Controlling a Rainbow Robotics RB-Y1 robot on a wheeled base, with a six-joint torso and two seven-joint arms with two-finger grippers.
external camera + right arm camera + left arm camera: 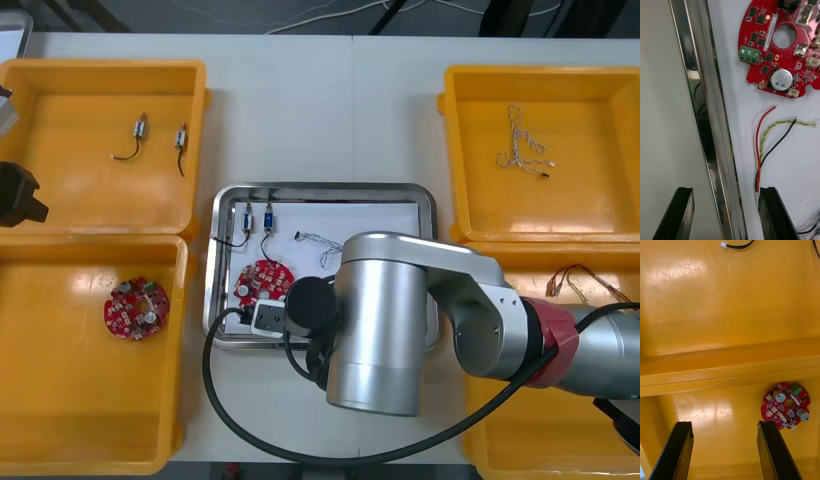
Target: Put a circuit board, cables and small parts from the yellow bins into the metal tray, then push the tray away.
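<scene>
Right gripper [725,192] was wide open with nothing in it, straddling the rim of the metal tray [709,123]: one finger over the table [662,112], the other over the tray's white inside. Couldn't tell if either finger actually touched the rim. Just past the inner finger lay the cables [765,146], a red wire, a black one and a yellow twisted one. Beyond them was a round red circuit board [763,48], flat on the white, with a green terminal block at its edge. Farther back in the tray, two small metal parts [247,218] sat side by side. Left gripper [725,425] hung just as wide open and empty over the yellow bins [730,367] at the left, with a second board [787,405] lying in the near one.
</scene>
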